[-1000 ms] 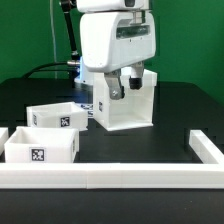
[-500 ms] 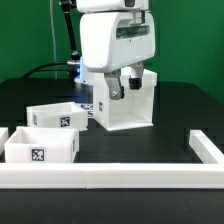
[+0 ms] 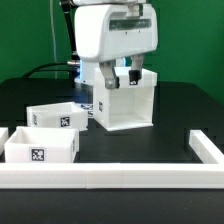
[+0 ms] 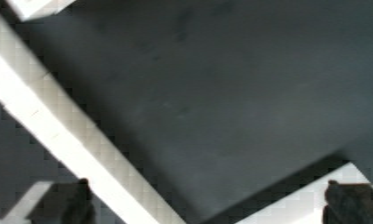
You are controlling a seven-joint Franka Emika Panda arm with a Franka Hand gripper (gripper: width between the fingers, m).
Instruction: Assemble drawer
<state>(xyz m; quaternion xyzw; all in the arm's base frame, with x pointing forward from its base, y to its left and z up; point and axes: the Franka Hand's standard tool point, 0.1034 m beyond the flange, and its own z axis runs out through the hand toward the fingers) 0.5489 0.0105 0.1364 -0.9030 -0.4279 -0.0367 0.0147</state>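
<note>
**Gripper open at top of housing**

The gripper (image 3: pixel 120 78) sits higher than 0.5 s ago. Its fingers (image 4: pixel 353 197) are spread and hold nothing. The drawer housing (image 3: pixel 127 108) stands upright mid-bench (image 3: pixel 175 125), probably released. The rear tray (image 3: pixel 55 117) and front tray (image 3: pixel 40 148), 2 in all, lie toward the exterior view's left, not yet inserted. The arm hides part of the housing's top. The wrist view is blurred.

Plain green wall (image 3: pixel 190 40) behind, evenly lit. Matte black bench (image 3: pixel 160 145) with a white border rail (image 3: pixel 120 178) along front and sides. Black cable (image 3: pixel 40 70) at the exterior view's left.
</note>
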